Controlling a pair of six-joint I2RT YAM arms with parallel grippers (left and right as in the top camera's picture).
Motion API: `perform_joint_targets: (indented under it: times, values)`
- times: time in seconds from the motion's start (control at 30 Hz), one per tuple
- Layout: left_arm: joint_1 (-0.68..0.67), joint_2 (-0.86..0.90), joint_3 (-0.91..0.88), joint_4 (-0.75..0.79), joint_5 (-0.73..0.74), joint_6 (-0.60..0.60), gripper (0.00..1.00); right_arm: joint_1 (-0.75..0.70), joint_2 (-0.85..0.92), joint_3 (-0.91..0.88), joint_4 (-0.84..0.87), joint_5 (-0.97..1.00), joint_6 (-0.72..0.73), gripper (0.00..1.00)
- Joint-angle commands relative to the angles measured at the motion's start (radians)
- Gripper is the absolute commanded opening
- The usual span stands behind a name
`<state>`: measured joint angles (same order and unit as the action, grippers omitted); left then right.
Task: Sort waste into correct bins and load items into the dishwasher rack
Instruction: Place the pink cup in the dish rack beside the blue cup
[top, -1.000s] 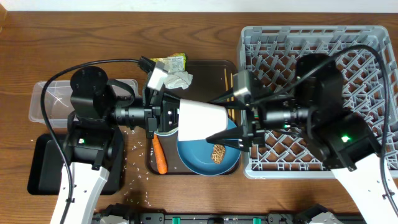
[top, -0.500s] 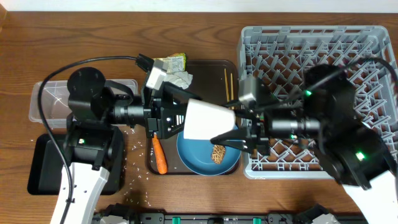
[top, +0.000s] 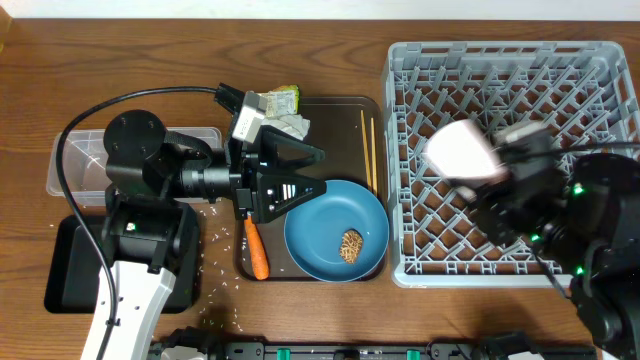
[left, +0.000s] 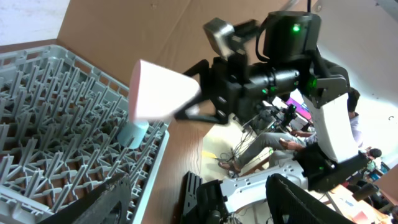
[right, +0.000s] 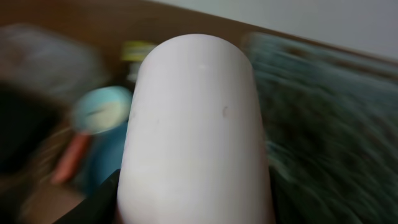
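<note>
Cup (top: 462, 151) is sitting clamped in the right gripper (top: 498, 158) above the rack (top: 560, 90). Should be lowering it slowly, tipping it mouth-down between pegs.

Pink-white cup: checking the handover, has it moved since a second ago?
Yes. In the overhead view the pink-white cup went from above the blue plate to above the dishwasher rack.

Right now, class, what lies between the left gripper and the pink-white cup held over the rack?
Overhead view: chopsticks on the brown tray, then the rack's left wall, before the pink-white cup.
</note>
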<state>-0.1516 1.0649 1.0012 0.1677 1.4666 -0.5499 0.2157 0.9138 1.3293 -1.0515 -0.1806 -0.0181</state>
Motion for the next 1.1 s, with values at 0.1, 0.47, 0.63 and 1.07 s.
perform_joint_targets:
  times: [0.1,0.47,0.63,1.07]
  values:
    - [0.005,-0.008,0.015,0.007,0.007,-0.002,0.7,-0.23,-0.004,0.011,-0.023,0.378,0.192,0.34]
    - [0.005,-0.008,0.015,0.006,0.015,-0.002,0.7,-0.6,0.08,0.01,-0.031,0.393,0.41,0.38]
    - [0.005,-0.008,0.015,0.006,0.015,-0.002,0.7,-0.716,0.196,0.01,0.0,0.34,0.506,0.37]
    - [0.005,-0.007,0.015,0.006,0.044,-0.002,0.7,-0.969,0.452,0.01,0.039,0.097,0.568,0.36]
